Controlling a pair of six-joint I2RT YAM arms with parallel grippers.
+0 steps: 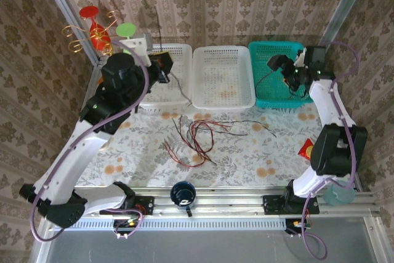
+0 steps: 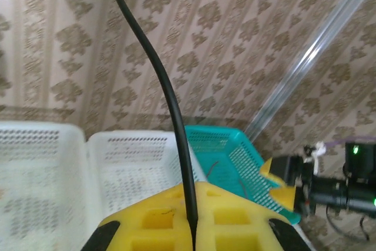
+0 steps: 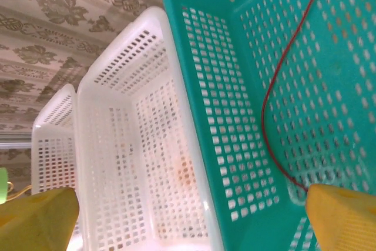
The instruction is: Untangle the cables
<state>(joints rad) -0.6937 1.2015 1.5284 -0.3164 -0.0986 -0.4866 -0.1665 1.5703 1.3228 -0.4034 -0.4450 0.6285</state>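
Observation:
A loose tangle of red and black cables (image 1: 197, 137) lies on the flowered cloth in the middle of the table. My left gripper (image 1: 163, 66) hovers over the left white basket (image 1: 178, 48). In the left wrist view its yellow pads (image 2: 235, 216) are pressed together on one black cable (image 2: 170, 98), which rises up and out of frame from the left gripper (image 2: 191, 204). My right gripper (image 1: 278, 66) hangs over the teal basket (image 1: 277, 46). Its yellow fingertips (image 3: 38, 216) stand wide apart, so the right gripper (image 3: 194, 221) is open and holds nothing. A red cable (image 3: 267, 104) lies curved inside the teal basket (image 3: 217, 145).
A middle white basket (image 1: 223, 53) stands between the other two along the back. A dark blue mug (image 1: 183, 194) sits at the near edge. A red packet (image 1: 306, 149) lies at the right and a pale green cup (image 1: 337, 195) beside the right arm's base. A coloured wire stand (image 1: 95, 29) is at the back left.

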